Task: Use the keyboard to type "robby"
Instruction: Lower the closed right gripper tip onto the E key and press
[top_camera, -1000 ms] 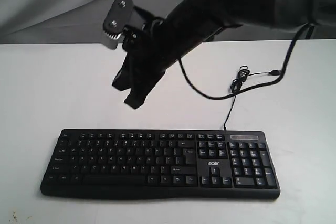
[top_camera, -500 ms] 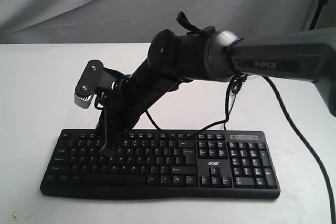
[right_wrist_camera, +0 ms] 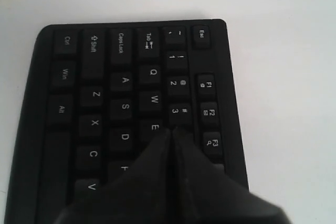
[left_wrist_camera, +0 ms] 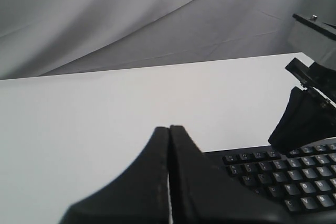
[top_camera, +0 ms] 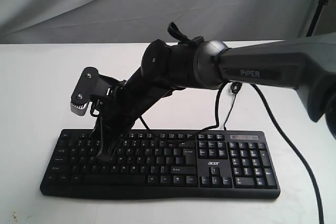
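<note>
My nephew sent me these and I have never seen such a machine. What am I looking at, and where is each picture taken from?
This is a robot with two jointed arms, each ending in a two-fingered gripper. The exterior view comes from a camera off the arms. In it, the dark arm marked PIPER reaches across a white table down to a wide black plastic keyboard with white legends.

The other two pictures come from cameras on the wrists, looking along the fingers. In the right wrist view the right gripper, fingers pressed together, points at the letter rows beside the E key. Whether it presses a key I cannot tell. In the left wrist view the left gripper is also shut, with the keyboard's corner beyond it. Neither holds anything.
</note>
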### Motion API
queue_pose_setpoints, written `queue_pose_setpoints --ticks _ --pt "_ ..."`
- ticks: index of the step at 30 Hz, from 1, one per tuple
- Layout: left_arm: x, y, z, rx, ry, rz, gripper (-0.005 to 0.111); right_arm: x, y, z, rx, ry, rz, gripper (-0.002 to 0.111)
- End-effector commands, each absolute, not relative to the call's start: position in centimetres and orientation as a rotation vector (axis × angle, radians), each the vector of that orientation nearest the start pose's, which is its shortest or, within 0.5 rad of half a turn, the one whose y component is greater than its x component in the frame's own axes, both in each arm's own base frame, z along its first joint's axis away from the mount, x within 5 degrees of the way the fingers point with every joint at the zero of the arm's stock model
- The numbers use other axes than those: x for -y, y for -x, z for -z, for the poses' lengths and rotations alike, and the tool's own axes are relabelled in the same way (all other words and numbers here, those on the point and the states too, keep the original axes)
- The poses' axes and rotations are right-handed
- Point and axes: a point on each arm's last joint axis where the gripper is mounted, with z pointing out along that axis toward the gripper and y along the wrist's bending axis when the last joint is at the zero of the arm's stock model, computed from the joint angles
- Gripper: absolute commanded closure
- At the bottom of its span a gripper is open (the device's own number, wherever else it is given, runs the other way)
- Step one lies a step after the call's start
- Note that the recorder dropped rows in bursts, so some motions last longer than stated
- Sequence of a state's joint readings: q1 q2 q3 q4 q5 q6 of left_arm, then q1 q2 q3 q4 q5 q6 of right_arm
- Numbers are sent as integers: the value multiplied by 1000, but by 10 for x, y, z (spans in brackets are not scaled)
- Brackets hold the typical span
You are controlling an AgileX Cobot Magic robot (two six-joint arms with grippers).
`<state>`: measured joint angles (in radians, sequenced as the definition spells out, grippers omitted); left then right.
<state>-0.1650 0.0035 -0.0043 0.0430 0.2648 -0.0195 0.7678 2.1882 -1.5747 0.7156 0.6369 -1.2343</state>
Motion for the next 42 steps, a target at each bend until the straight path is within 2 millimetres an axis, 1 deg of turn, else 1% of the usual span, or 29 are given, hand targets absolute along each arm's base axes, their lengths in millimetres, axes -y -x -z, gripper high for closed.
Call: queue_pose_setpoints --ticks 1,7,12,19,28,35,42 --pt "8 -55 -190 -1736 -161 97 107 -353 -306 -150 -1883 1778 -581 108" --pt "8 -55 -190 -1736 -161 97 107 -355 -304 -148 -1887 1789 -568 108" --pt "8 -55 -190 -1736 -161 97 107 -355 -304 -136 -1914 1801 -567 108" --pt "8 -55 -190 -1736 -161 97 107 -355 -305 -137 -1907 1804 -549 108" --pt "8 -55 -190 -1736 -161 97 107 -355 -307 -135 -1905 1797 -535 108" --pt "8 -55 -190 -1736 -161 97 107 -355 -307 -127 -1893 1828 -518 108" --pt "8 -55 -190 -1736 -161 97 107 -356 -307 -128 -1875 1831 -531 108"
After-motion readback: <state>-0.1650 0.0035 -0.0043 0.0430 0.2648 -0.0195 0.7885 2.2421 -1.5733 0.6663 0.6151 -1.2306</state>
